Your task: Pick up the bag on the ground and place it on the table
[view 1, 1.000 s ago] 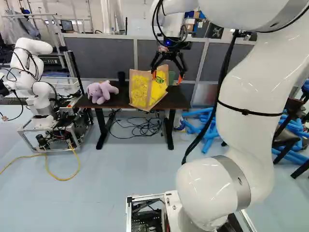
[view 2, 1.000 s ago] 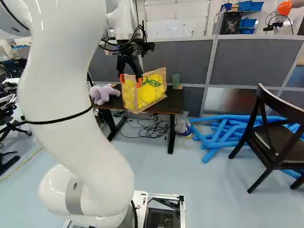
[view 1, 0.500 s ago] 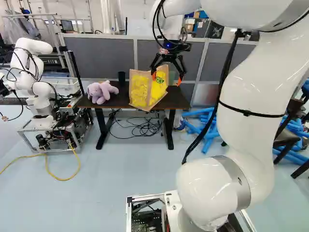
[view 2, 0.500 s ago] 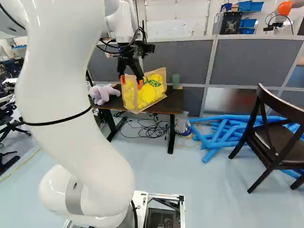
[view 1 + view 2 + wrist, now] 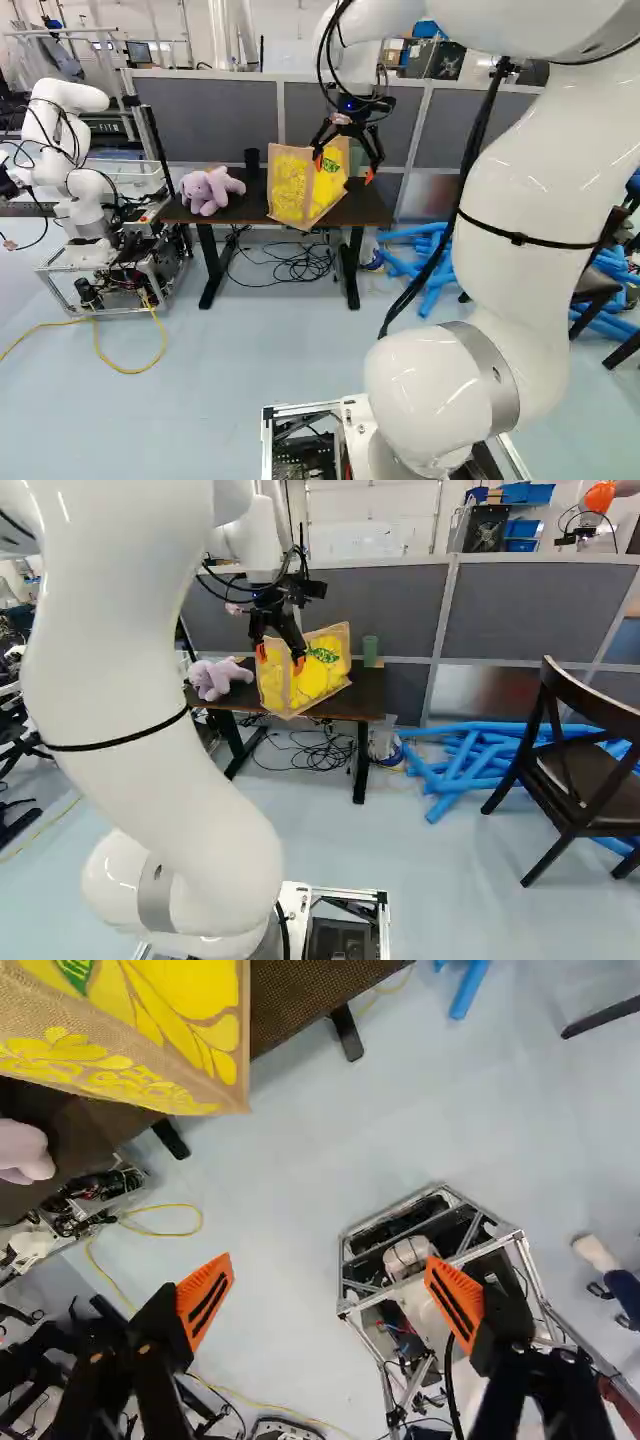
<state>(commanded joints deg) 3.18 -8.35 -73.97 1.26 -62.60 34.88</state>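
In the left base view my gripper (image 5: 343, 168) hangs in front of the upper part of the bag, orange fingertips spread apart. The bag (image 5: 292, 188), tan with yellow printing, stands upright on the dark table (image 5: 366, 208), slightly tilted at the table's front edge. From the right base view, the gripper (image 5: 280, 659) overlaps the bag's left part. The wrist view has the gripper (image 5: 330, 1300) open with only floor and base seen between its fingers; the bag (image 5: 150, 1050) lies off beyond one finger, apart from both.
A purple plush toy (image 5: 211, 190) sits on the table beside the bag, with a green cup (image 5: 370, 650) on the other side. Cables (image 5: 290, 262) lie beneath. Another robot (image 5: 85, 180) stands at the left. Blue tubes (image 5: 470, 760) and a dark chair (image 5: 575, 770) are at the right.
My arm has moved a little down, and the gripper has stayed close to the bag. The bag has stayed still on the table. The fingers remain open.
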